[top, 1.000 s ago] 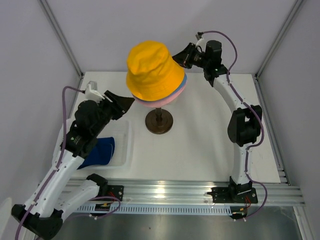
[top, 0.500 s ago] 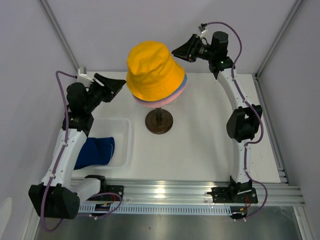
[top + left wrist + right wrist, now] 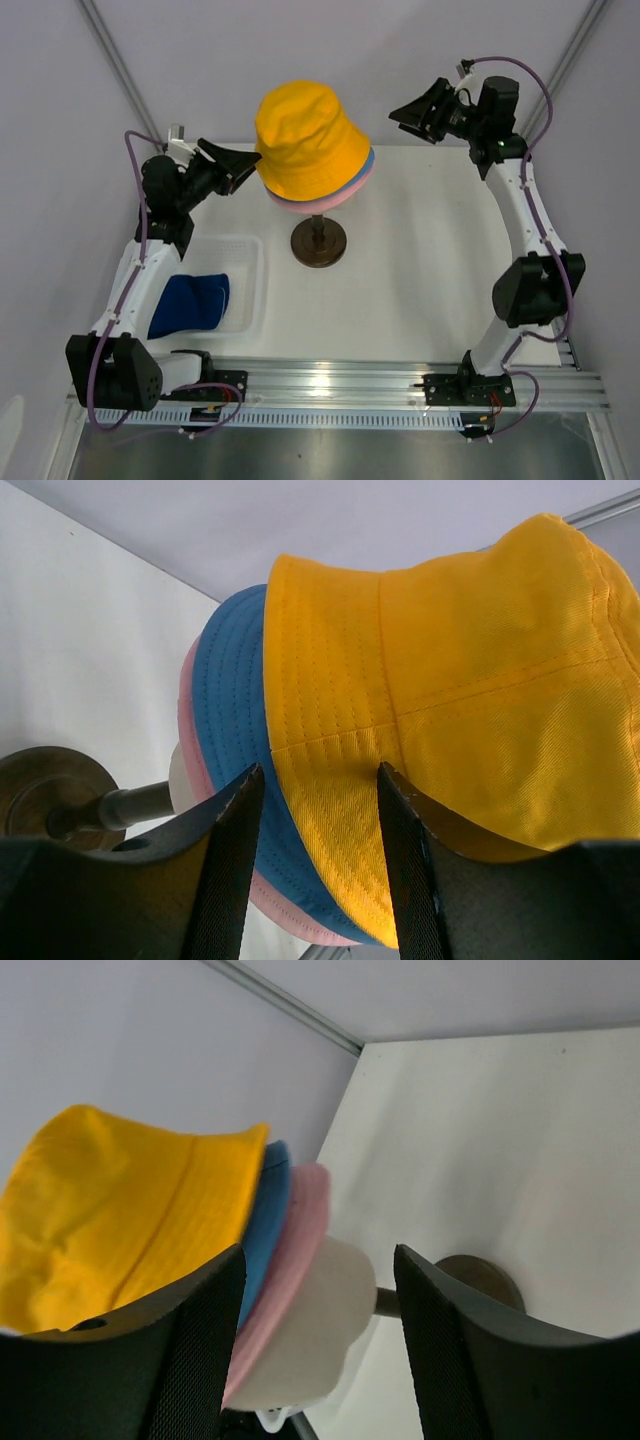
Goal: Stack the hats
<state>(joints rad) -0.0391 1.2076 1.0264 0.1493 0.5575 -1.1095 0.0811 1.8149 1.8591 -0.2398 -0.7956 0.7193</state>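
Three hats are stacked on the beige head form: the yellow hat (image 3: 305, 140) on top, the light blue hat (image 3: 368, 160) under it, and the pink hat (image 3: 310, 203) lowest. The dark navy hat (image 3: 190, 305) lies in the clear tray. My left gripper (image 3: 240, 165) is open at the stack's left edge. In the left wrist view the yellow hat (image 3: 450, 680), blue brim (image 3: 230, 710) and pink brim (image 3: 190, 730) show beyond its open fingers (image 3: 235, 850). My right gripper (image 3: 408, 113) is open and empty, apart to the right of the stack.
The head form stands on a thin post with a dark brown round base (image 3: 319, 243) mid-table. The clear plastic tray (image 3: 250, 285) sits at the left. The right wrist view shows the beige form (image 3: 320, 1330) and the base (image 3: 480, 1280). White walls enclose the table.
My right gripper has drawn back to the right, away from the yellow hat. My left arm has risen and swung farther back, and its gripper now sits at the stack's left edge.
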